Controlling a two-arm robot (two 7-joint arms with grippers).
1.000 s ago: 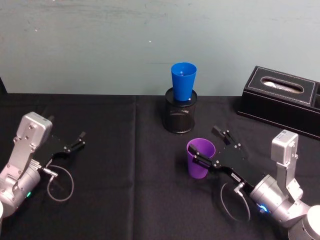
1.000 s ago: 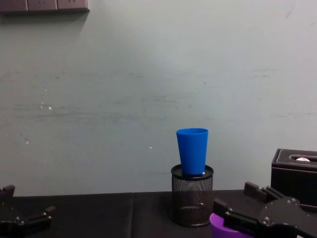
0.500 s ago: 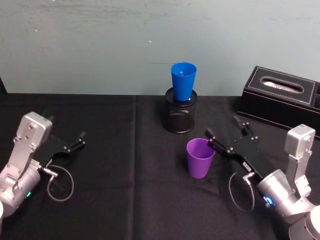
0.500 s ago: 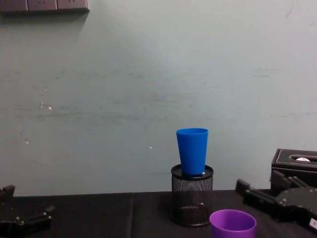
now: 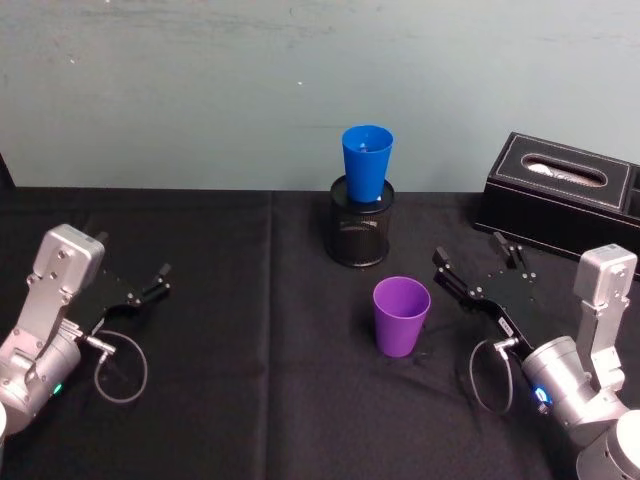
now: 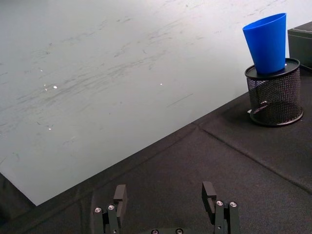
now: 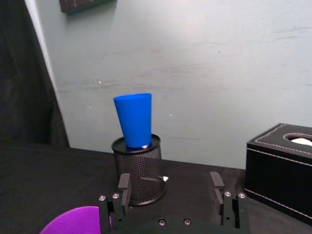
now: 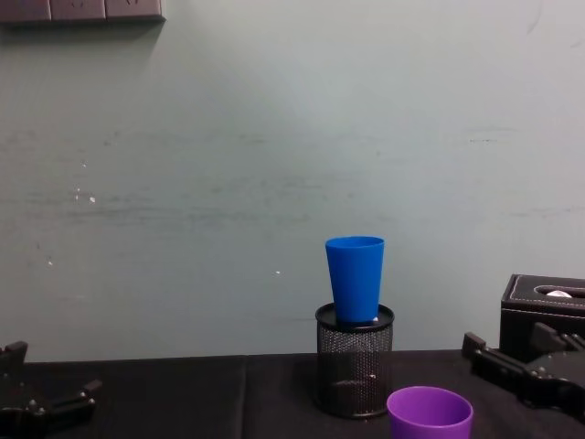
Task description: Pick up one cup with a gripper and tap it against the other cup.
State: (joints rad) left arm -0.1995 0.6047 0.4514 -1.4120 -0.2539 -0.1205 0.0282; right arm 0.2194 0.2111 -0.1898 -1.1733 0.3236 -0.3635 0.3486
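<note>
The purple cup (image 5: 401, 315) stands upright on the black cloth, with its rim (image 8: 430, 407) low in the chest view and a sliver (image 7: 73, 222) in the right wrist view. The blue cup (image 5: 366, 163) sits upright on a black mesh pen holder (image 5: 360, 233) behind it, also blue cup (image 8: 356, 277), (image 7: 134, 120), (image 6: 267, 42). My right gripper (image 5: 478, 264) is open with nothing in it, a little to the right of the purple cup and apart from it; right gripper (image 7: 169, 187). My left gripper (image 5: 158, 280) rests open at the far left; left gripper (image 6: 165, 194).
A black tissue box (image 5: 565, 200) stands at the back right, close behind the right gripper. The table (image 5: 250, 400) is covered in black cloth, and a pale wall runs close behind the pen holder. A loop of cable (image 5: 120, 365) lies by the left arm.
The right gripper has drawn back to the right, away from the purple cup. The purple cup stays standing where it was. The left arm has not moved.
</note>
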